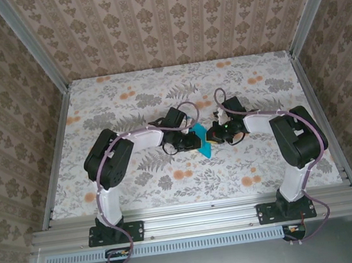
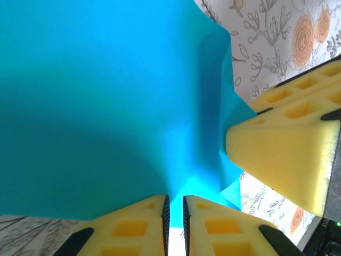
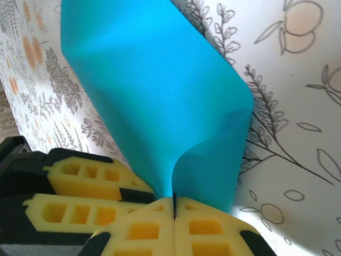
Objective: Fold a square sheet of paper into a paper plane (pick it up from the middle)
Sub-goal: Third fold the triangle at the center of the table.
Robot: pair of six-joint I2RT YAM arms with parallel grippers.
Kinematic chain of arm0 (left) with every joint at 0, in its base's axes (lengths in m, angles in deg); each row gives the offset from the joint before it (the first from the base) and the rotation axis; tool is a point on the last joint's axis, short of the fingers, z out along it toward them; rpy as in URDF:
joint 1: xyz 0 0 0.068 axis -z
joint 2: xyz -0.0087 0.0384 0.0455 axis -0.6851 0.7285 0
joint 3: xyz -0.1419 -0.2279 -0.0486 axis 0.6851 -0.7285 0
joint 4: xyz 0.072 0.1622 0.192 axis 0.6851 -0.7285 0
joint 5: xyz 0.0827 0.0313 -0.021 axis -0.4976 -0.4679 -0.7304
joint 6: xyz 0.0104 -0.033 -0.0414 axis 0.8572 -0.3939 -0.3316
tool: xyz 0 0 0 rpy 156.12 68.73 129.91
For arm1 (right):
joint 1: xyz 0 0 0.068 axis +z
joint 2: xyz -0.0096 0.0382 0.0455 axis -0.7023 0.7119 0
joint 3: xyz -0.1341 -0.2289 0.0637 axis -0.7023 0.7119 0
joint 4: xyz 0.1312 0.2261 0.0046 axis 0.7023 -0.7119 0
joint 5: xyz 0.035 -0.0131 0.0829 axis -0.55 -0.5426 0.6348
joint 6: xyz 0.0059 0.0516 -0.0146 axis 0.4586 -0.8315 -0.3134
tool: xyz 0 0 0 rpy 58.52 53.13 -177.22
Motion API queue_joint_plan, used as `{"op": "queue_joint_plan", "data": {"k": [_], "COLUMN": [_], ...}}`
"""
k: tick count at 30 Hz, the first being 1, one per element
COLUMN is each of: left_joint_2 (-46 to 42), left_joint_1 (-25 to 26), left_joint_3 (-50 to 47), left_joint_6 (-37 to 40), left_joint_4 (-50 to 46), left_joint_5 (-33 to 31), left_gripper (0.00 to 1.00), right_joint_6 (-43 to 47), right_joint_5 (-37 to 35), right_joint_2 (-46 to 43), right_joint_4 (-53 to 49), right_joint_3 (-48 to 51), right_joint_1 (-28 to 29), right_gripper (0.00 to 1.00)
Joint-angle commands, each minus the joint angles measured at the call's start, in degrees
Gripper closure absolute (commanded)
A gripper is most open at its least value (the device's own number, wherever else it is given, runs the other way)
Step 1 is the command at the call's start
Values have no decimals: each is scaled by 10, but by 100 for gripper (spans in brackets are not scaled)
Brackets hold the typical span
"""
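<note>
Right fingers (image 3: 141, 230) clamped on the curling square sheet of paper (image 3: 154, 96); left fingers (image 2: 130, 228) parted just a crack at its lower edge. From above, sitting between both, mid bench (image 1: 125, 93), open room all round.

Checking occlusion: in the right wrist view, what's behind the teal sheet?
Floral table shows around the square sheet of paper; left gripper sits lower left. Table directly behind is covered.

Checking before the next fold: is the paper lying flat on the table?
No, the paper stands curled, pinched between the shut right fingers.
</note>
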Motion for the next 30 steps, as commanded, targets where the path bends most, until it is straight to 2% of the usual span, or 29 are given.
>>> {"op": "queue_joint_plan", "data": {"k": [1, 10, 30], "left_joint_2": [-27, 9, 57], "left_joint_1": [-19, -58, -60], "left_joint_3": [4, 32, 47], "left_joint_6": [17, 34, 49], "left_joint_4": [-18, -30, -46], "left_joint_5": [5, 12, 13], "left_gripper": [81, 81, 85], "right_joint_6": [12, 15, 5], "right_joint_5": [-5, -9, -10], "right_joint_2": [8, 13, 34], "right_joint_4": [-22, -29, -28], "right_joint_3": [-15, -21, -47], "right_joint_1": [5, 14, 45], "right_gripper": [96, 96, 95]}}
